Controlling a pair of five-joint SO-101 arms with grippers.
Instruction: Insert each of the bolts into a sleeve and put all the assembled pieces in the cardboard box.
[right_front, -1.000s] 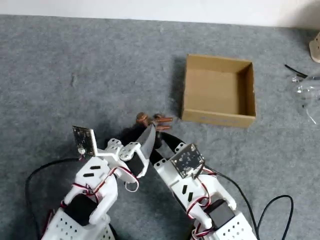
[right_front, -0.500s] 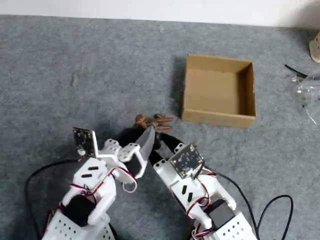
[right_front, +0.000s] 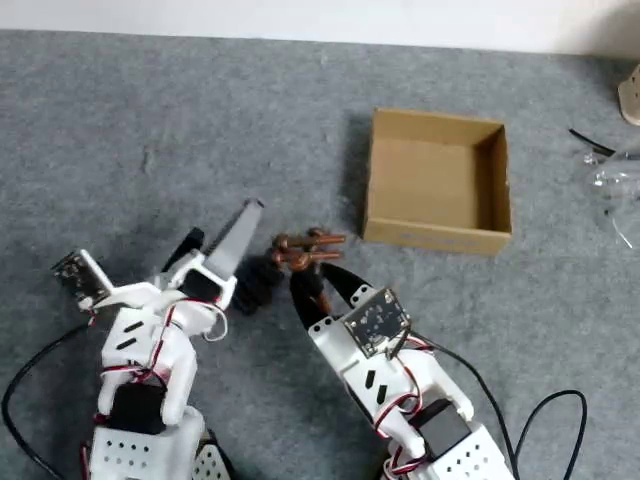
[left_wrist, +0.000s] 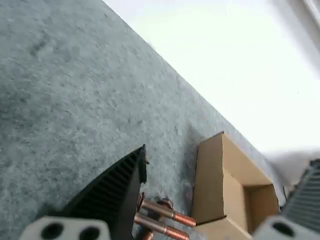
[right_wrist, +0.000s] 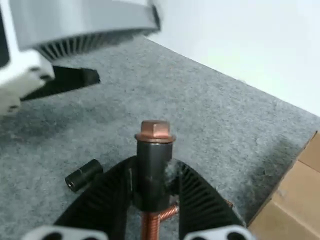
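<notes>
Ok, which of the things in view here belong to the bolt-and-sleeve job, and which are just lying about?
Part of the job:
- sleeved bolt, clamped in the right gripper
- loose bolts
- spare sleeve
- cardboard box

Lying about:
- cable and clear plastic bits, beyond the box
- pale object at the high view's edge
</notes>
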